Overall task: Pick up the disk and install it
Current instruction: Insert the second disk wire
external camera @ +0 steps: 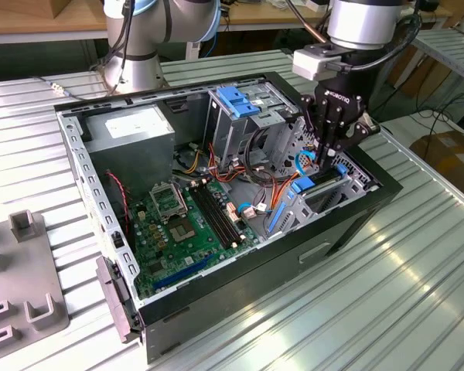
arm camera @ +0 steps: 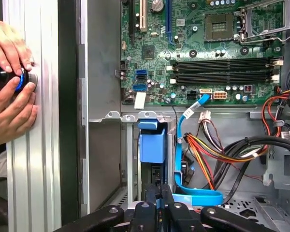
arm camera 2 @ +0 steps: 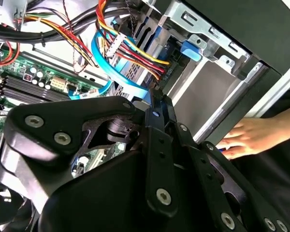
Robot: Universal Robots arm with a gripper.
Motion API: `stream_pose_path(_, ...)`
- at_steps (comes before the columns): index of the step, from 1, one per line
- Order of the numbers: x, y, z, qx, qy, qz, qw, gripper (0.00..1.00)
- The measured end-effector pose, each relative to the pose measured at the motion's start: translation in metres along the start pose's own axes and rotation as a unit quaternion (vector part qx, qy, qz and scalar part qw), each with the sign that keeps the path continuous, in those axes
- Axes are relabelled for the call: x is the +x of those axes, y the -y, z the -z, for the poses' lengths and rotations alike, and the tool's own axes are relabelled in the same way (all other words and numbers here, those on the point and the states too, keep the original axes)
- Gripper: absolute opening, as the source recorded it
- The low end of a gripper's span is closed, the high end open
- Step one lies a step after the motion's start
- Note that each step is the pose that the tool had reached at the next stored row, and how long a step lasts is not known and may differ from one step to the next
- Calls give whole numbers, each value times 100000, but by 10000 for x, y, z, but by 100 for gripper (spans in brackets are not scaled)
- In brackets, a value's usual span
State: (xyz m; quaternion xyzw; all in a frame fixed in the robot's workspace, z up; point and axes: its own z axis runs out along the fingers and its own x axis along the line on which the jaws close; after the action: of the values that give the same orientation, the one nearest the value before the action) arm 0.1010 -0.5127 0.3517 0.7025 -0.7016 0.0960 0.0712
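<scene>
Exterior view: the black gripper (external camera: 330, 154) reaches into the open black computer case (external camera: 356, 224), over the metal drive bay. First wrist view: its fingers, nearly closed, pinch the top edge of the blue-railed black disk (arm camera: 152, 159), which stands upright in the bay; a person's hands (arm camera: 9, 92) grip a black knob (arm camera: 5, 77) on the ribbed table.

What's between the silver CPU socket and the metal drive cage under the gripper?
Exterior view: long black memory slots, then a tangle of orange and blue cables.
</scene>
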Motion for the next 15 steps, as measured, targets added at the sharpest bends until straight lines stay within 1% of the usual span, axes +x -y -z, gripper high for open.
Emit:
stream_pose_path(1, 25, -2, -12, 17, 695, 41, 99998, 16)
stream_pose_path(2, 45, -6, -19, 68, 1676, 170, 99986, 16)
stream_pose_path(3, 49, -10, -21, 182, 1936, 242, 99981, 16)
stream_pose_path(4, 52, -13, -23, 365, 2057, 295, 99978, 16)
stream_pose_path(6, 69, -27, -31, 1031, 2122, 424, 99971, 16)
stream_pose_path(7, 75, -34, -34, 1215, 2144, 457, 99969, 16)
stream_pose_path(8, 83, -50, -38, 1409, 2283, 494, 99963, 16)
stream_pose_path(10, 88, -60, -48, 1524, 2581, 526, 99954, 16)
stream_pose_path(12, 88, -60, -60, 1577, 2762, 526, 99948, 16)
stream_pose_path(14, 87, -61, -68, 1658, 3055, 497, 99938, 16)
stream_pose_path(15, 88, -62, -73, 1662, 3114, 495, 99936, 16)
